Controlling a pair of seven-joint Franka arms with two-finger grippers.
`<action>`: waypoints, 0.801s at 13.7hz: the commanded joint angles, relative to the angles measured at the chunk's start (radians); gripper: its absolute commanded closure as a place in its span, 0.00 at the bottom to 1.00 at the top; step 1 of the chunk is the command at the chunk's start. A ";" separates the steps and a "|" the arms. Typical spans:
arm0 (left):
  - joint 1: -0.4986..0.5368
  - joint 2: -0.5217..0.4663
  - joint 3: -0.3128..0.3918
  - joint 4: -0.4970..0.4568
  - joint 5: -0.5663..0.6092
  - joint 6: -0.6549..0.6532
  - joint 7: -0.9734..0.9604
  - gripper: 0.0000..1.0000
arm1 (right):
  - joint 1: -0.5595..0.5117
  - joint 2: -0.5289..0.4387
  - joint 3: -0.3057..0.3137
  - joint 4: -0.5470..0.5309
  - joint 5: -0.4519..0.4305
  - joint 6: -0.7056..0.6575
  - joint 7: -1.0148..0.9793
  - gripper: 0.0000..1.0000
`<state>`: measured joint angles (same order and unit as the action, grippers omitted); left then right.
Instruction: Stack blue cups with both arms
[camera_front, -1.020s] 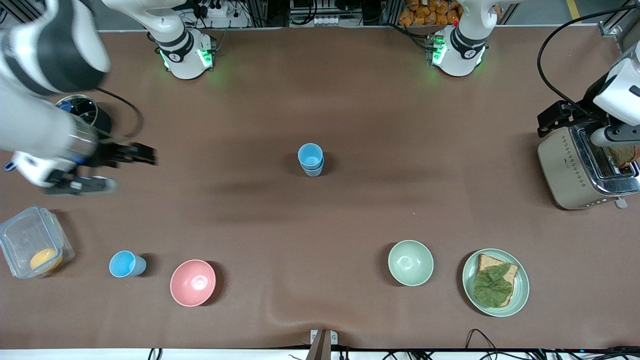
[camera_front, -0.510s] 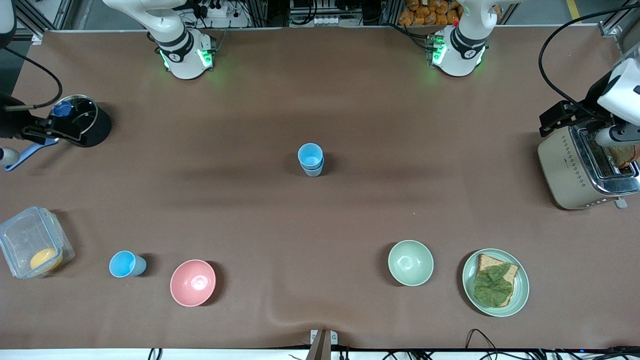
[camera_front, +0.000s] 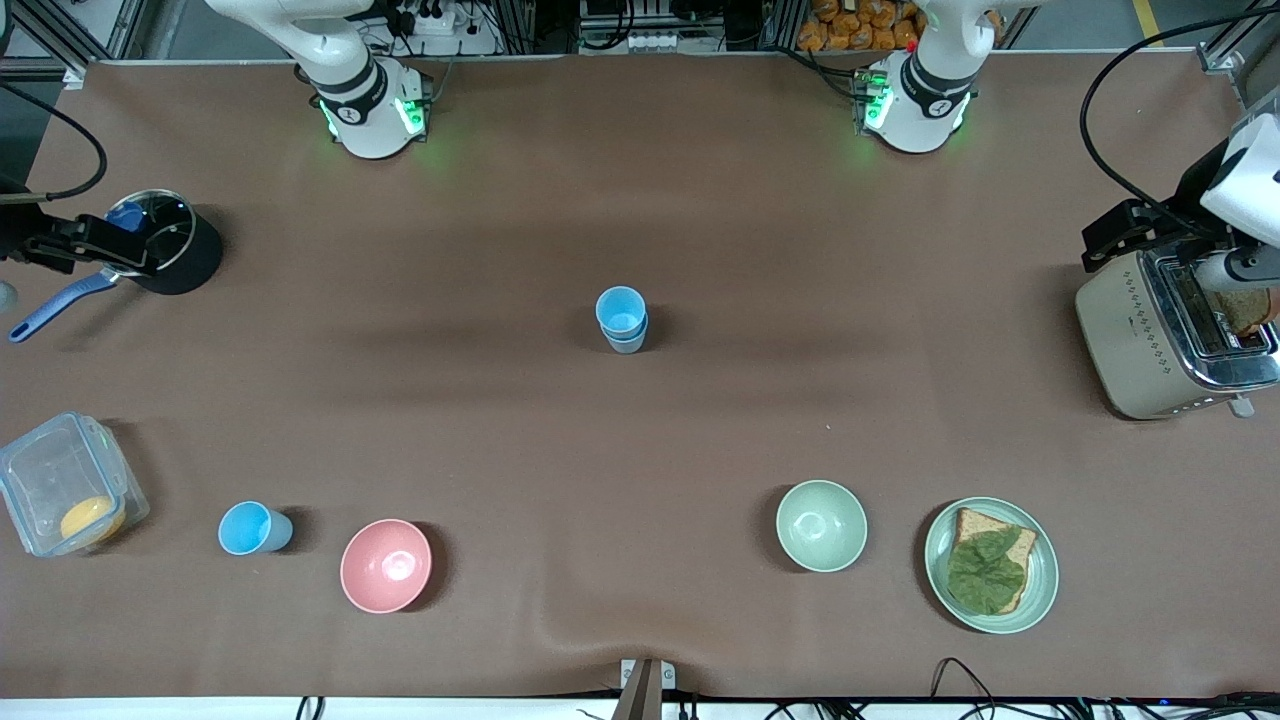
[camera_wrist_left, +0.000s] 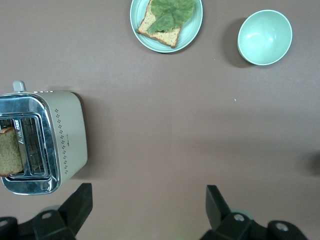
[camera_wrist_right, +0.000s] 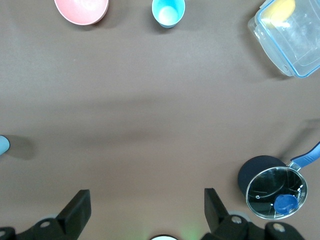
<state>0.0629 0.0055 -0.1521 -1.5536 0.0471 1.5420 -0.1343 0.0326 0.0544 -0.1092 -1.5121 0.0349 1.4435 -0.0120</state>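
Two blue cups (camera_front: 621, 318) stand stacked upright at the table's middle; their edge shows in the right wrist view (camera_wrist_right: 2, 145). A single blue cup (camera_front: 254, 528) stands upright near the front edge, beside the pink bowl (camera_front: 386, 565), toward the right arm's end; it also shows in the right wrist view (camera_wrist_right: 168, 12). My right gripper (camera_front: 95, 242) hangs high over the lidded pot (camera_front: 165, 240), open and empty (camera_wrist_right: 145, 210). My left gripper (camera_front: 1125, 235) hangs high beside the toaster (camera_front: 1170, 335), open and empty (camera_wrist_left: 149, 207).
A clear container (camera_front: 65, 495) with something yellow sits at the right arm's end. A pale green bowl (camera_front: 821, 525) and a plate (camera_front: 1040, 590) with bread and lettuce sit toward the left arm's end. Bread stands in the toaster.
My right arm has pulled back from over the table toward its end and now hangs over the pot. The left arm and all the cups have stayed put.
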 joint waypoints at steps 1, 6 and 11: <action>-0.002 -0.002 0.003 0.017 -0.003 -0.025 -0.005 0.00 | -0.057 -0.033 0.057 -0.022 -0.017 -0.006 -0.020 0.00; 0.000 -0.002 0.002 0.017 -0.004 -0.025 -0.002 0.00 | -0.054 -0.031 0.056 -0.022 -0.017 -0.014 -0.020 0.00; 0.001 -0.002 0.003 0.015 -0.010 -0.025 0.002 0.00 | -0.050 -0.031 0.056 -0.022 -0.017 -0.026 -0.020 0.00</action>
<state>0.0629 0.0055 -0.1518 -1.5526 0.0471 1.5382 -0.1343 0.0044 0.0487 -0.0740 -1.5123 0.0346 1.4255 -0.0186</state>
